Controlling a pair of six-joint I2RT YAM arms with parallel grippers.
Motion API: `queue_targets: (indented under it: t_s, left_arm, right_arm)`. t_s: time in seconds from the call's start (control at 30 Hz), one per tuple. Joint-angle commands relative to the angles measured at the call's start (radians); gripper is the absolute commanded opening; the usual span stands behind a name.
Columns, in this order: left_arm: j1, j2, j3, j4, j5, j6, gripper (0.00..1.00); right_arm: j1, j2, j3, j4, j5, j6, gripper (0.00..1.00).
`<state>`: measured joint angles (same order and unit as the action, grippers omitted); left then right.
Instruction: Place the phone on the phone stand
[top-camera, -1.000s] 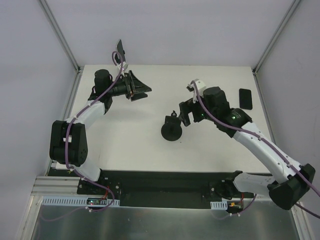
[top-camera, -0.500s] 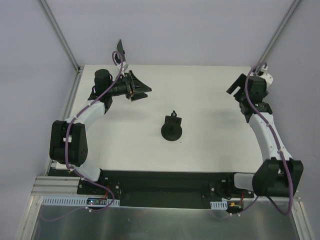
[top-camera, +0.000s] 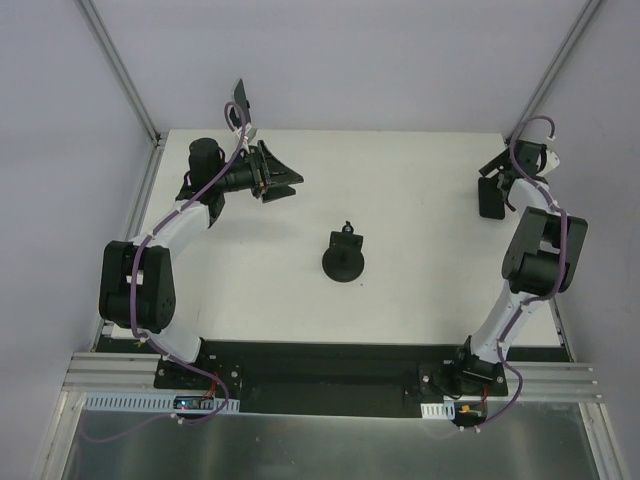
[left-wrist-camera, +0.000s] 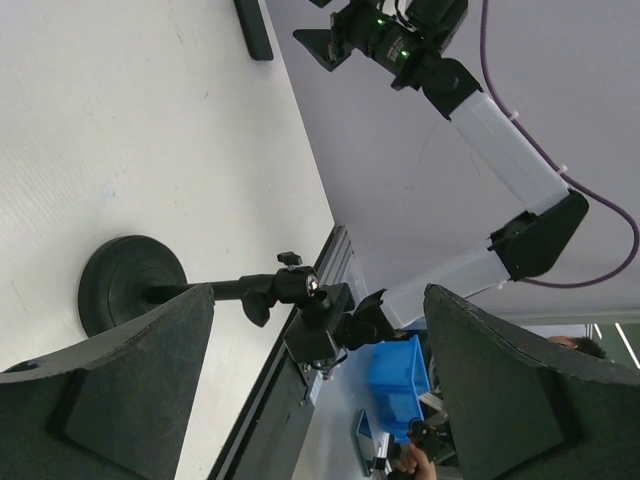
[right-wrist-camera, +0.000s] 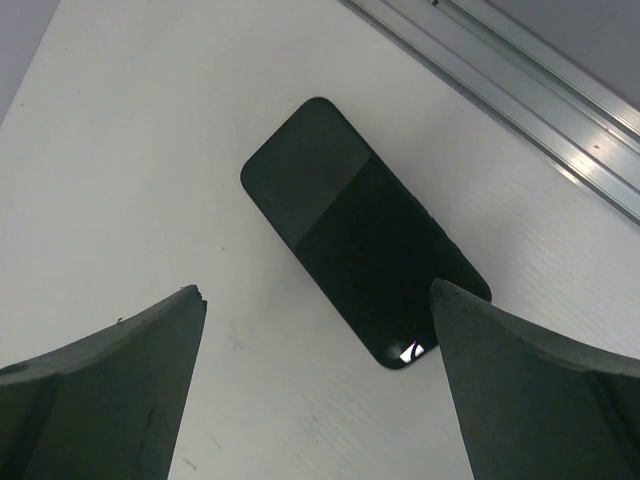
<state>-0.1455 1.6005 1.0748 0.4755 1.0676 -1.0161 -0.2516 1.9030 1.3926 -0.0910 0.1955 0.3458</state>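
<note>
**Now that I've swung across**

Left gripper (top-camera: 290, 183) spread, empty; phone stand (top-camera: 343, 258) at centre. My right gripper (right-wrist-camera: 315, 290) (wide, holding nothing) has left the stand for the phone (right-wrist-camera: 365, 230), lying flat at far right: pickup comes next.

Phone (top-camera: 490, 200) far right on table (top-camera: 420, 290), stand (top-camera: 344, 260) at ctr.

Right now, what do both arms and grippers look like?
Left arm and right arm: white link shells, black joints, a purple cable run along the outside of each. Left gripper and right gripper are black, with broad, wedge-shaped matte fingers. Green lights glow near the right wrist.
</note>
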Motion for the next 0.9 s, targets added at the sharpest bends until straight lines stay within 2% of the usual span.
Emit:
queue_targets:
  t_s: [0.0,0.2,0.43,0.7,0.87]
  left_arm:
    - [-0.012,-0.028,0.031,0.049,0.026,-0.016,0.84]
    - [-0.014,-0.036,0.024,0.077,0.025,-0.039,0.84]
    - [-0.020,-0.002,0.016,0.077,0.015,-0.027,0.84]
    - [-0.025,0.039,0.025,0.060,0.022,-0.012,0.84]
    - [-0.025,0.045,0.028,0.054,0.023,-0.010,0.84]
  right_arm:
    - [-0.023,0.096,0.137,0.033,0.013,-0.027,0.96]
    - [-0.067,0.205,0.264,-0.051,-0.045,0.024,0.96]
    - [-0.094,0.280,0.312,-0.127,-0.162,0.078,0.96]
    - [-0.097,0.346,0.410,-0.269,-0.154,-0.016,0.96]
    - [-0.092,0.354,0.431,-0.289,-0.186,-0.085,0.96]
